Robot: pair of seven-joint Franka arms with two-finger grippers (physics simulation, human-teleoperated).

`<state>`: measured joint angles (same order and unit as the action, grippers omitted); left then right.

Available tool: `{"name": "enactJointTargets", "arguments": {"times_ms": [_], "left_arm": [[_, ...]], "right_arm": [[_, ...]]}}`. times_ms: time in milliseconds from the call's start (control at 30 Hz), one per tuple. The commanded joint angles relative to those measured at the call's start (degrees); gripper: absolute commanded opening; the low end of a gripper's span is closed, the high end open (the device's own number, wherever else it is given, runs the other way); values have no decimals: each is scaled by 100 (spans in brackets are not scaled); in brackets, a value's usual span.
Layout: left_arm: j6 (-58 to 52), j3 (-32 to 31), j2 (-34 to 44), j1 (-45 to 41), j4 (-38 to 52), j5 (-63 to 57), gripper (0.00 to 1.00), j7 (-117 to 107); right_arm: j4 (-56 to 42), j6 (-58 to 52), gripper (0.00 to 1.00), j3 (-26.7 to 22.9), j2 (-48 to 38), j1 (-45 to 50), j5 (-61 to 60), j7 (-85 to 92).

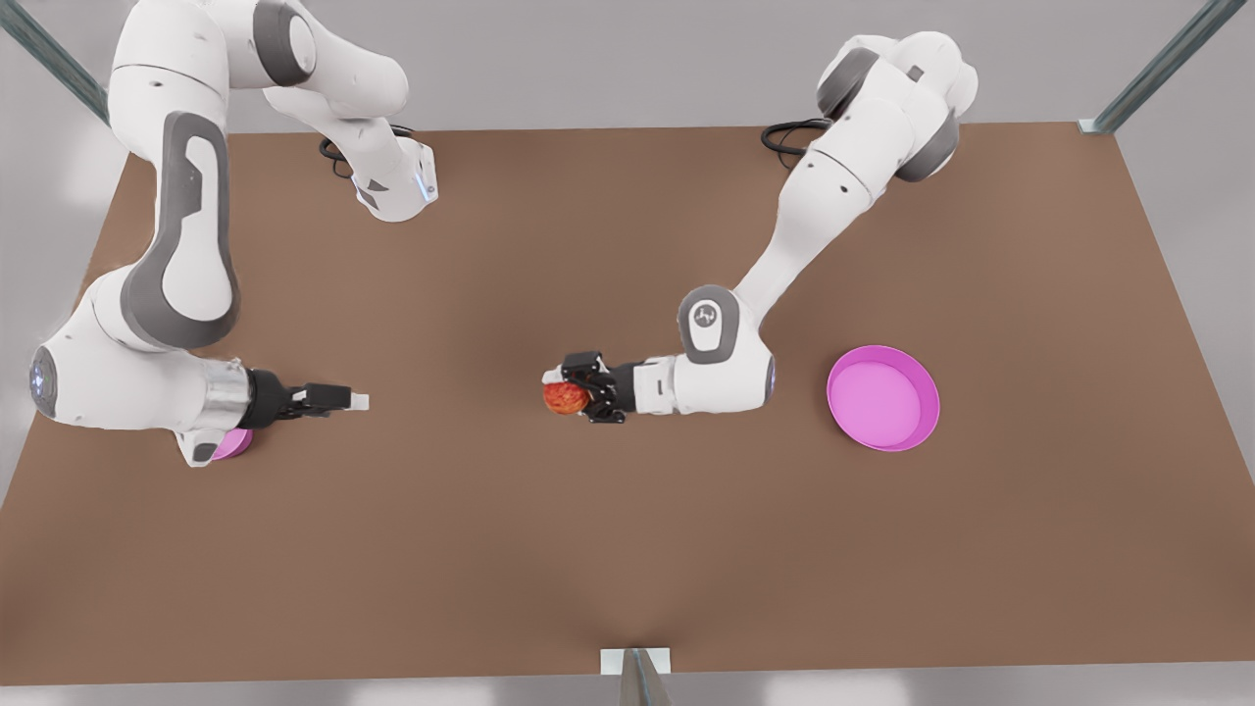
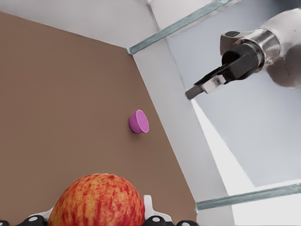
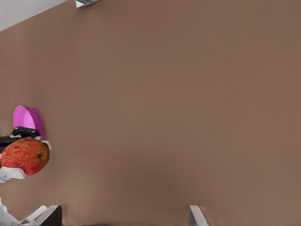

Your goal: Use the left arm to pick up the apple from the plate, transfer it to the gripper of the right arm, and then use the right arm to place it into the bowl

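The apple [image 2: 96, 200], frame bottom, sits clamped in the left gripper [image 1: 578, 384]; the spread-fingered right gripper [image 1: 338, 398], top right of frame, could knock it loose.

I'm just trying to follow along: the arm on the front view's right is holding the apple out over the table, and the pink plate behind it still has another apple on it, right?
Not quite. The left gripper does hold the apple over the table, but the plate behind it has nothing on it, as the front view shows. The right gripper waits opposite, open.

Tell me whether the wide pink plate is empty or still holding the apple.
Empty. The wide pink plate shows bare inside; the small red apple sits in the left gripper, off the plate.
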<state>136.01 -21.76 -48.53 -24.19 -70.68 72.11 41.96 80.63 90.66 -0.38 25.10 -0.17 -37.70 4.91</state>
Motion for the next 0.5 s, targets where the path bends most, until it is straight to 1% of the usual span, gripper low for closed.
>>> {"name": "enactJointTargets", "arguments": {"times_ms": [0,67,133,167,200,233,333,467], "left_arm": [[338,-100,-499,-121,589,629,70,6369],[418,-118,-728,-227,775,638,70,6518],[514,-126,-1009,-350,985,743,70,6790],[602,-302,-1080,-350,1003,752,70,6905],[646,-399,-1150,-350,1082,989,70,7124],[637,-408,-1185,-350,1082,1270,70,7476],[629,-451,-1185,-332,1082,1358,70,7538],[629,-487,-1194,-315,1082,1367,71,7538]], "right_arm": [[6,206,100,3,540,0,-2672,1644],[-3,356,100,12,698,53,-3217,1917],[6,365,100,12,1094,158,-3815,2857],[94,373,100,21,1182,237,-3877,3068],[155,382,100,21,1217,290,-3912,3288],[418,382,100,21,1235,351,-4175,3762],[892,400,100,21,1155,352,-4272,4508],[1166,92,100,30,1234,202,-4343,5415]]}}
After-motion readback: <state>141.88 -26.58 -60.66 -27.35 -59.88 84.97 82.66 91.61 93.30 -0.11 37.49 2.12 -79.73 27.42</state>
